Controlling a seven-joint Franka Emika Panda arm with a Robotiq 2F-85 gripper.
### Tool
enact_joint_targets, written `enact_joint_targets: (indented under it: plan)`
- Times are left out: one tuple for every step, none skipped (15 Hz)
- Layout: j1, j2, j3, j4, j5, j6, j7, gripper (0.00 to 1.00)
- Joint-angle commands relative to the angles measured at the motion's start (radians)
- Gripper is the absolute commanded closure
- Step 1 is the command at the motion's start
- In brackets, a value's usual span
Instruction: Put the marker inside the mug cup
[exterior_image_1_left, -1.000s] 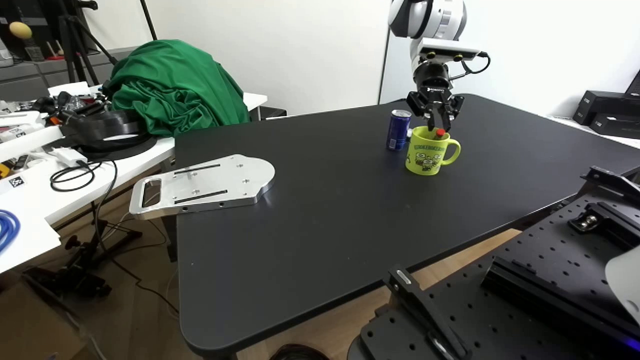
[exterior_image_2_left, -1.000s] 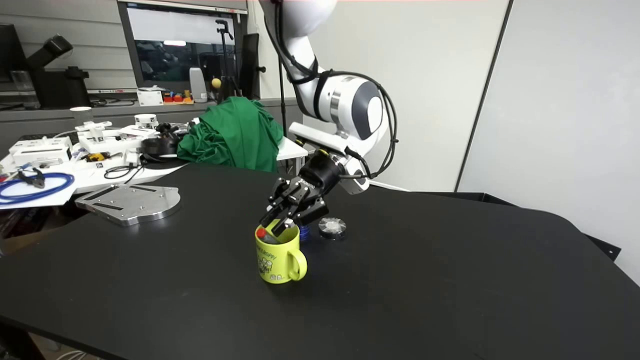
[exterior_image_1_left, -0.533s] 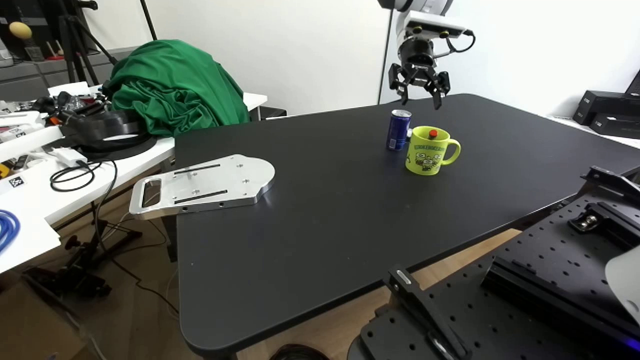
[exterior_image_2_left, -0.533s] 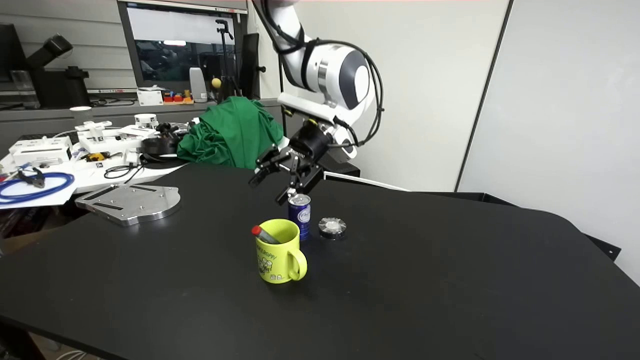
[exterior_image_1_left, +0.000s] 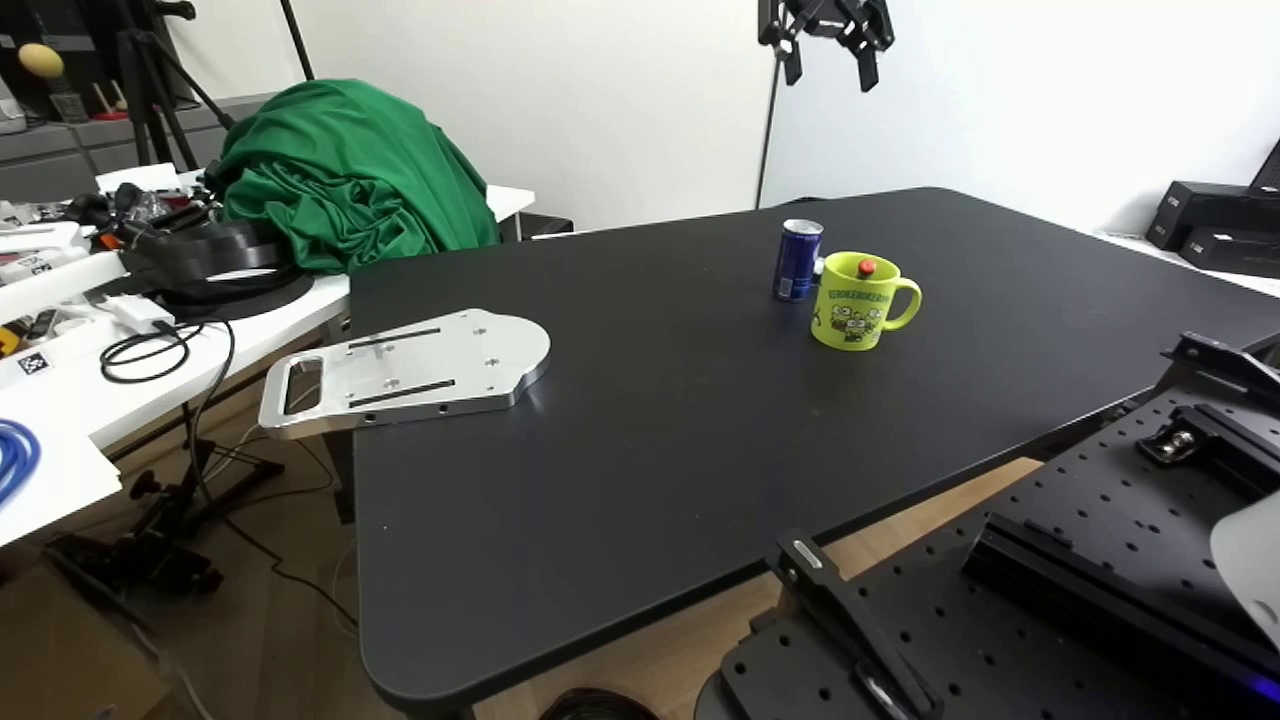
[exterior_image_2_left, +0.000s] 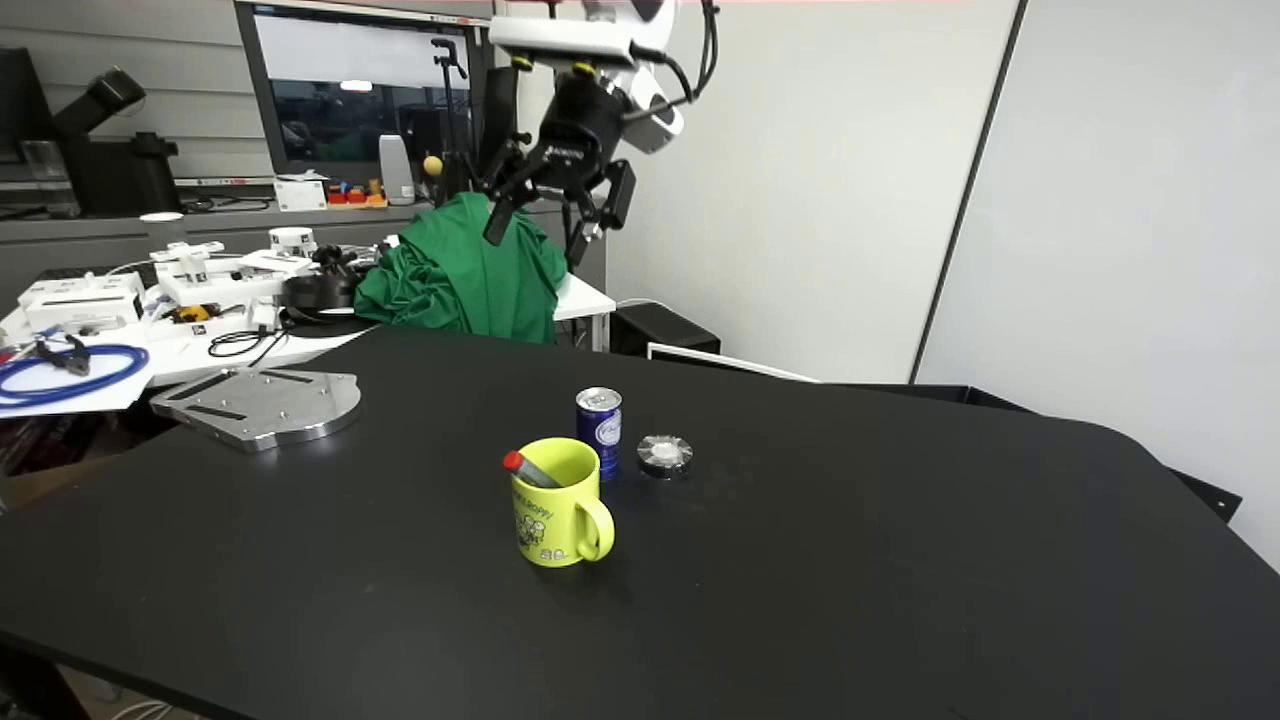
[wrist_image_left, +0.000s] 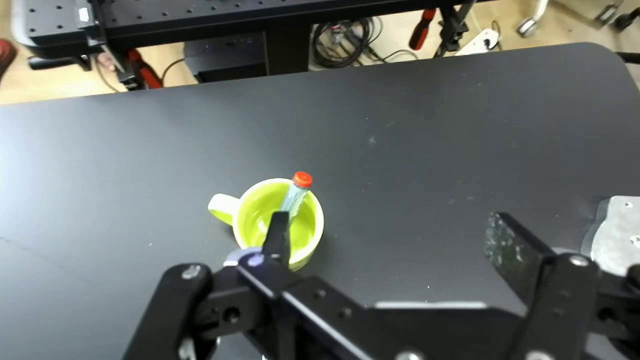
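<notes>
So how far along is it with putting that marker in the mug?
Done: the red-capped marker leans inside the yellow-green mug. In hand: nothing; the tool hangs open and empty, clear of the mug. Left: seemingly nothing, with the marker in.

Both exterior views set back, slanting down over table (exterior_image_1_left: 620, 470), sharing mug (exterior_image_2_left: 548, 520); wrist view just behind gripper (wrist_image_left: 385, 220), facing down.

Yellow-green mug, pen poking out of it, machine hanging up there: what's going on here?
A robot arm has the job of putting a marker into the mug, and that looks done. The marker leans inside, its red end jutting over the rim. The arm's tool hangs open, higher up, holding nothing. A blue can stands near the mug.
</notes>
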Motion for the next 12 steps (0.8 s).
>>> enact_joint_targets:
  plan:
    - [0.055, -0.255, -0.005, -0.24, -0.157, 0.104, -0.004, 0.0]
    - [0.068, -0.315, 0.0, -0.287, -0.211, 0.114, -0.001, 0.0]
    - [0.081, -0.372, 0.007, -0.337, -0.261, 0.128, 0.004, 0.0]
    - [0.093, -0.43, 0.014, -0.388, -0.311, 0.142, 0.008, 0.0]
    - [0.104, -0.489, 0.023, -0.44, -0.361, 0.154, 0.012, 0.0]
    - [0.115, -0.547, 0.035, -0.491, -0.411, 0.159, 0.016, 0.0]
    - [0.09, -0.407, 0.028, -0.345, -0.34, 0.109, -0.002, 0.0]
    - [0.099, -0.46, 0.036, -0.392, -0.371, 0.116, -0.002, 0.0]
    - [0.105, -0.499, 0.041, -0.428, -0.384, 0.123, -0.001, 0.0]
    - [0.108, -0.525, 0.044, -0.453, -0.391, 0.131, -0.001, 0.0]
    - [0.108, -0.537, 0.045, -0.467, -0.395, 0.137, -0.001, 0.0]
    - [0.107, -0.54, 0.044, -0.473, -0.397, 0.141, -0.001, 0.0]
